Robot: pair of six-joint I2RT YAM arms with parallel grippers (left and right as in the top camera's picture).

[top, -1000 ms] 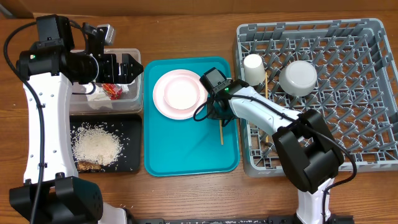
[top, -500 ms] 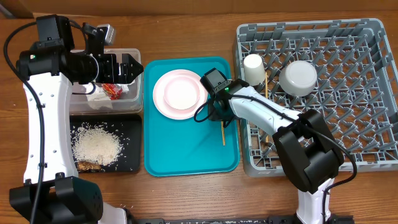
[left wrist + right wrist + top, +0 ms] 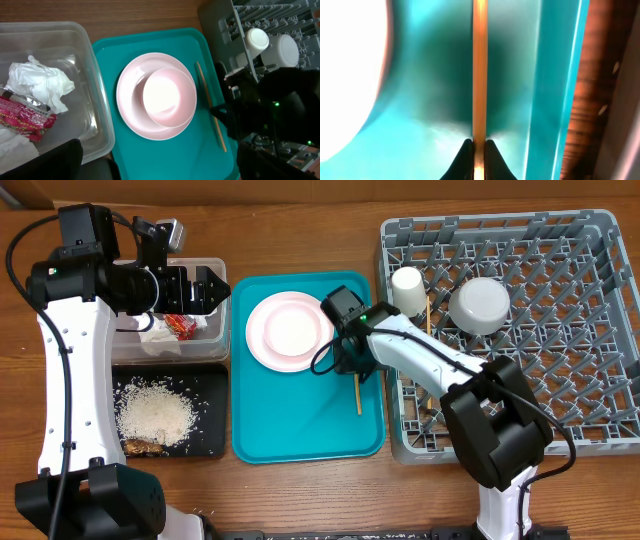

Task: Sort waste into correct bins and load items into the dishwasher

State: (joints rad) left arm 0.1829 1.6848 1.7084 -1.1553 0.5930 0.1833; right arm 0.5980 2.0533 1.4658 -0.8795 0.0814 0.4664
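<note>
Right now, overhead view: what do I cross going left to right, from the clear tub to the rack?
clear tub → pink plate → chopstick on the teal tray → white cup → white bowl

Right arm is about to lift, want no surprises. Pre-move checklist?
1. Right tool shut on chopstick: ok.
2. Chopstick centred between the fingertips: ok.
3. Chopstick off the teal tray: cannot tell.
4. Plate apart from chopstick: ok.
5. Free slots in dish rack: ok.
6. Left tool open, over by the clear tub, away from the tray-to-rack path: ok.
</note>
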